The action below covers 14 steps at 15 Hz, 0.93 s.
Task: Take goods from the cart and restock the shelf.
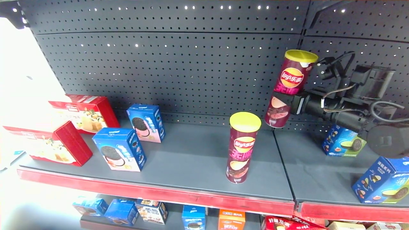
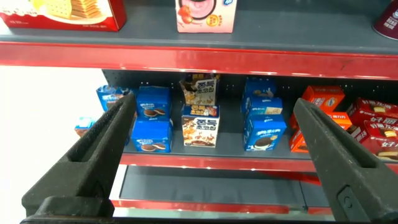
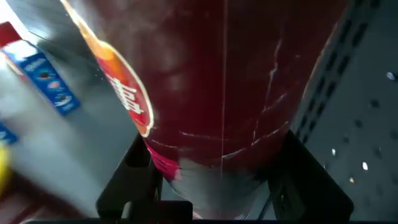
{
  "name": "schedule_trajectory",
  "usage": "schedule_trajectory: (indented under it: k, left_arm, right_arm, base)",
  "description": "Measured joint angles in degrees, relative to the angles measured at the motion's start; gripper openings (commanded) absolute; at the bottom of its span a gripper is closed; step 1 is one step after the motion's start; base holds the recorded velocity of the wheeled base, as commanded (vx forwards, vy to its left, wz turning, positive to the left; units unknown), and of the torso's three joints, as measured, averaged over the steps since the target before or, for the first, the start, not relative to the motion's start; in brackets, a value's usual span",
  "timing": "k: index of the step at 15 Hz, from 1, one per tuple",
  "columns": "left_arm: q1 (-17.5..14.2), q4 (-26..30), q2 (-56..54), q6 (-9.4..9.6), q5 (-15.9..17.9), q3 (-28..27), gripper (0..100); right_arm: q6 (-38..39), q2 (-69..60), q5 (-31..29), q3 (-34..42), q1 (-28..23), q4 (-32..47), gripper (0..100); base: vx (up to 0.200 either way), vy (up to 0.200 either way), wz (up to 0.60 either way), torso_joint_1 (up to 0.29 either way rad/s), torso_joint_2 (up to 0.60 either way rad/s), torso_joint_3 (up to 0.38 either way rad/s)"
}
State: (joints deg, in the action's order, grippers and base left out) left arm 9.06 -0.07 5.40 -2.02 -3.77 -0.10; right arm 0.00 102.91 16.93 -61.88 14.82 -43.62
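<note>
Head view: the right gripper (image 1: 288,104) is clamped around the lower half of a maroon chip can (image 1: 292,80). The can hangs above the back of the shelf (image 1: 198,156), its long axis nearly upright (yellow lid tipped slightly right). A standing chip can (image 1: 242,148) is near, forward and left, and a blue cookie box (image 1: 341,141) sits to the right. The left gripper (image 2: 211,149) gapes wide, empty.

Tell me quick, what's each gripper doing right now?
Left gripper: open, nothing between its fingers.
Right gripper: shut on the chip can, held tilted above the shelf.
</note>
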Motion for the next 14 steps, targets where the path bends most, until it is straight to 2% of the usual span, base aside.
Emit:
schedule_trajectory:
  k: [7, 14]
  left_arm:
    - [0.0, 0.0, 0.0, 0.00, 0.0, 0.0, 100]
    - [0.0, 0.0, 0.0, 0.00, 0.0, 0.0, 100]
  right_arm:
    - [-1.7, 5.8, 4.1, -1.9, -1.0, -0.1, 0]
    - [-1.7, 7.1, 4.8, -0.5, 2.4, -1.1, 0]
  base:
    - [0.000, 0.000, 0.00, 0.000, 0.00, 0.000]
    - [0.000, 0.000, 0.00, 0.000, 0.00, 0.000]
